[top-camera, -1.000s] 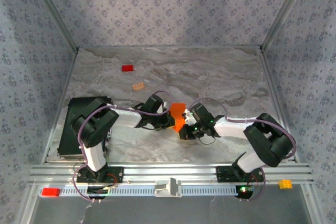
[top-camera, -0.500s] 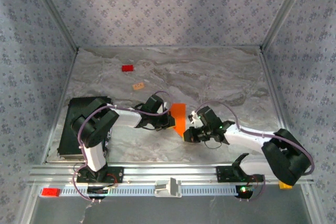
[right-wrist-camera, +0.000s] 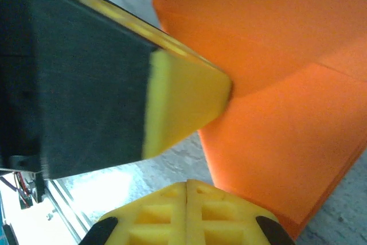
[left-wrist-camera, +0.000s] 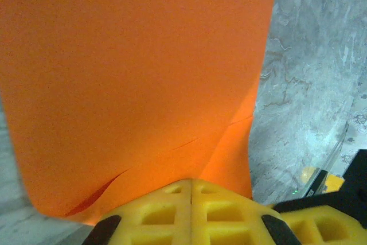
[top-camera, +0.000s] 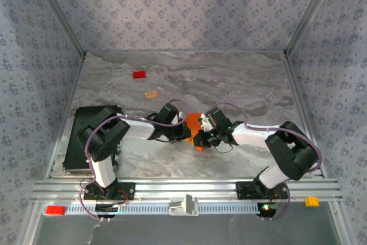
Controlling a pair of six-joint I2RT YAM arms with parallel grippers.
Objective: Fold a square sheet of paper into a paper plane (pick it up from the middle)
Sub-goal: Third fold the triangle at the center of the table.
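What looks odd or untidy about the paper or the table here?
The orange paper, pinched in the shut left gripper, is not folded flush: close to the gripper one layer bulges away and leaves a dark curved gap. Whether it is a tear, I cannot tell. Nothing else stands out.

We observe a grey marble-patterned tabletop [top-camera: 229, 78] enclosed by three walls [top-camera: 183, 10] of blue-grey floral wallpaper, with aluminium corner posts [top-camera: 59, 12] and an aluminium rail [top-camera: 172, 186] along the near edge.
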